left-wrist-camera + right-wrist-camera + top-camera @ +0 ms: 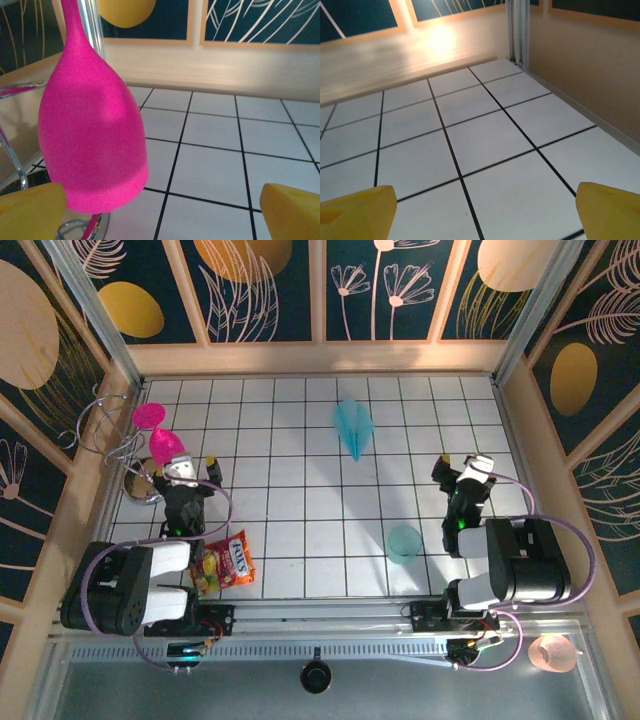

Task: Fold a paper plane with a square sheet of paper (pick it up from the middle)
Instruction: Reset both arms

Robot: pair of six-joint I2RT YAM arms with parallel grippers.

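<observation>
The paper plane (353, 428) is lying flat on the white tiled table (290, 490), out toward the far wall and about midway across. It is showing as a narrow light-blue dart, the broad tail facing the wall and the sharp tip pointing back at the arms. The left gripper (160, 215) is hanging spread wide beside a pink wine glass, well away from the plane. The right gripper (482, 212) is gaping just as wide over bare tiles.

One plane (353, 427), one blue-green cup (404, 543), one bag (230, 562)
</observation>
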